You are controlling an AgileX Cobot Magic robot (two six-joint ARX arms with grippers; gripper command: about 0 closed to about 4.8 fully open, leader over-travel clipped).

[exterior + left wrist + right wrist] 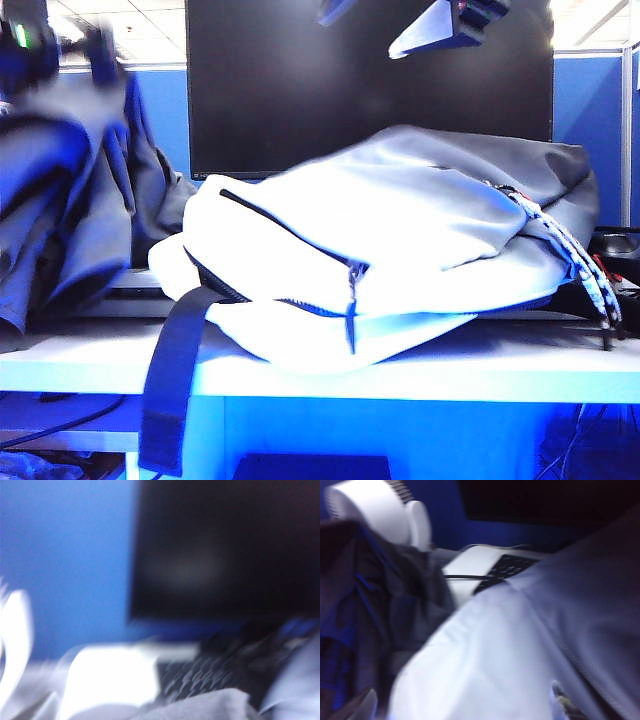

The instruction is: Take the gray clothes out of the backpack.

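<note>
Blue partition walls and a large dark monitor [370, 85] back the white table [520, 375] you are working over. Lying across that table, the backpack [400, 260] takes up most of the exterior view, white with a dark-gray panel up top, its black zipper parted along the front and a wide black strap [170, 385] hanging over the edge. Next in size, the gray clothes [75, 210] hang in a blurred mass at the left of that view, outside the bag and beside it.

By my reading the garment is already clear of the bag, so you are at the letting-go step; the next move calls for both arms to back away without snagging the cloth.

Your left gripper [60, 50] sits above the clothes, smeared by motion, and it stands wide open. Your right gripper [465, 707] hovers above the backpack with its fingertips [362, 707] spread wide and nothing between them.

Around you, a white round fan [375, 505] and a keyboard [507, 567] sit behind the bag; the loose cloth drapes close to the fan.
</note>
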